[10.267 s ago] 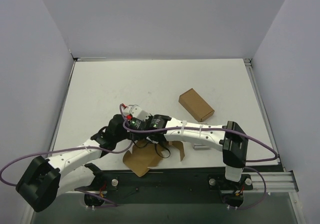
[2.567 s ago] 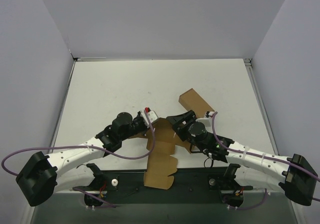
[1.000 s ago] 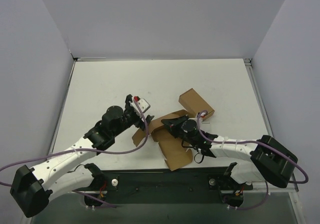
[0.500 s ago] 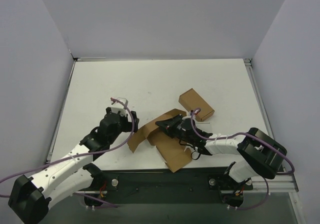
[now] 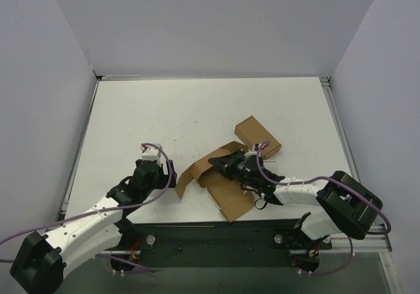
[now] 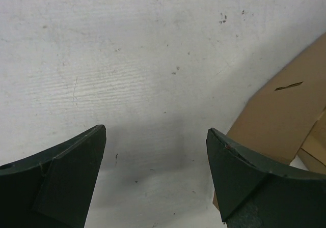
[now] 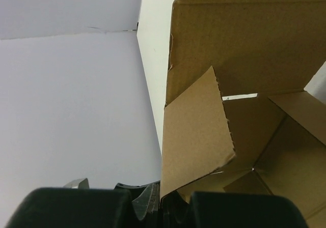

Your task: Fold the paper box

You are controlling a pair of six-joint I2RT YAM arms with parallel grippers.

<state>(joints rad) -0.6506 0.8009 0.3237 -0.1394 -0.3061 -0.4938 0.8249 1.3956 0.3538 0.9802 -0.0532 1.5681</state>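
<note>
- Paper box (image 5: 228, 192) lies partly unfolded on the tabletop (image 5: 197, 107), just right of our left end effector (image 6: 155, 136).
- We see the left end effector's jaws wide apart over bare tabletop, holding nothing.
- Our right end effector (image 5: 221, 164) is clamped tight on a raised flap of the paper box.
- We see an oblong carton (image 5: 257, 137) just beyond the right end effector.

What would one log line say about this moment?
left gripper: open over table beside paper box | right gripper: shut on paper box flap | paper box: part folded, flap raised | task: unfinished
</note>
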